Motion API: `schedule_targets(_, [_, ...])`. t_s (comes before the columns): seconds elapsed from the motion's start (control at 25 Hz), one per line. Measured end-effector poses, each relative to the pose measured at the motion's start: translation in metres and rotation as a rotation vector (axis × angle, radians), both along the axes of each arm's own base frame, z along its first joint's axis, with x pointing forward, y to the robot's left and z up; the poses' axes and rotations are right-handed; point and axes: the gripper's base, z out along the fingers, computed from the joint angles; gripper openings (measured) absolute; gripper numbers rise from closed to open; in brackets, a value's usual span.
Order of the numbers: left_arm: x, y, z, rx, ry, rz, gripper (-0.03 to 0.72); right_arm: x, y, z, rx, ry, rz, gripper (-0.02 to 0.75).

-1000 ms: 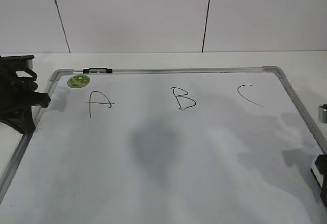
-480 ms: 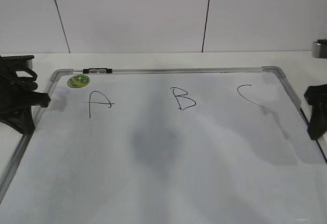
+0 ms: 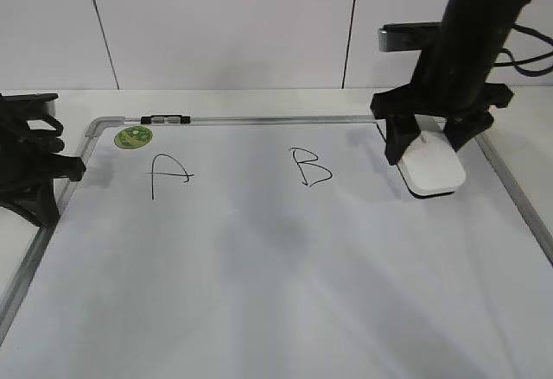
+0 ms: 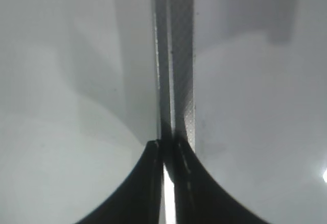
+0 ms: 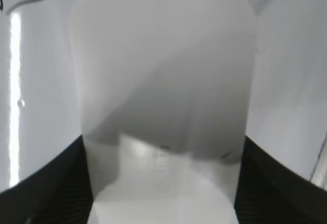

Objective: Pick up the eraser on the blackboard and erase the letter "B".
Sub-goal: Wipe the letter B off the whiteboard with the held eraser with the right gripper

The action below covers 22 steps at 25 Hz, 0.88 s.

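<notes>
The blackboard [image 3: 259, 267] is a white board with a grey metal frame, lying flat. The letter "B" [image 3: 309, 167] is drawn in thin black at its upper middle. My right gripper [image 3: 429, 142] comes down from the upper right and is shut on the white eraser [image 3: 434, 172]. The eraser is held above the board to the right of the "B", apart from it. In the right wrist view the eraser [image 5: 163, 81] fills the space between the jaws [image 5: 163, 183]. My left gripper [image 3: 73, 170] is shut and empty at the board's left edge; its view shows its jaws [image 4: 166, 155] over the frame [image 4: 179, 55].
A handwritten "A" [image 3: 168, 174] is at the left of the board. A round green magnet [image 3: 132, 137] and a thin marker [image 3: 164, 120] lie at the top left by the frame. The "C" is not visible. A white wall stands behind.
My right arm has come in from the right edge and now stands over the board's upper right with the eraser. The "C" seen earlier no longer shows. The left arm has not moved.
</notes>
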Motion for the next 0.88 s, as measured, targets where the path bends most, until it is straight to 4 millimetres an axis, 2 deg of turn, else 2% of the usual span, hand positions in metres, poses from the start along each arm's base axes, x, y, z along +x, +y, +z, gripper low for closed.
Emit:
schedule_targets(0.08, [0.000,0.000,0.000,-0.001,0.002,0.001,0.020,0.013,0.006,-0.005,-0.002,-0.009,0.007,0.538])
schedule_targets(0.12, [0.000,0.000,0.000,-0.003,0.002,0.002,0.020,0.025,0.010,-0.015,-0.002,-0.008,0.009,0.538])
schedule_targets(0.28, [-0.001,0.000,0.000,-0.004,0.007,0.003,0.020,0.053,0.018,-0.021,0.005,-0.053,0.008,0.538])
schedule_targets(0.44, [-0.001,0.000,0.000,-0.004,0.011,0.002,0.020,0.072,0.023,-0.031,0.011,-0.072,0.008,0.538])
schedule_targets(0.6, [-0.001,-0.001,0.000,-0.009,0.010,0.006,0.020,0.083,0.029,-0.041,0.015,-0.080,0.012,0.538])
schedule_targets(0.88, [-0.001,-0.001,0.001,-0.014,0.011,0.009,0.020,0.095,0.035,-0.068,0.010,-0.055,0.016,0.538])
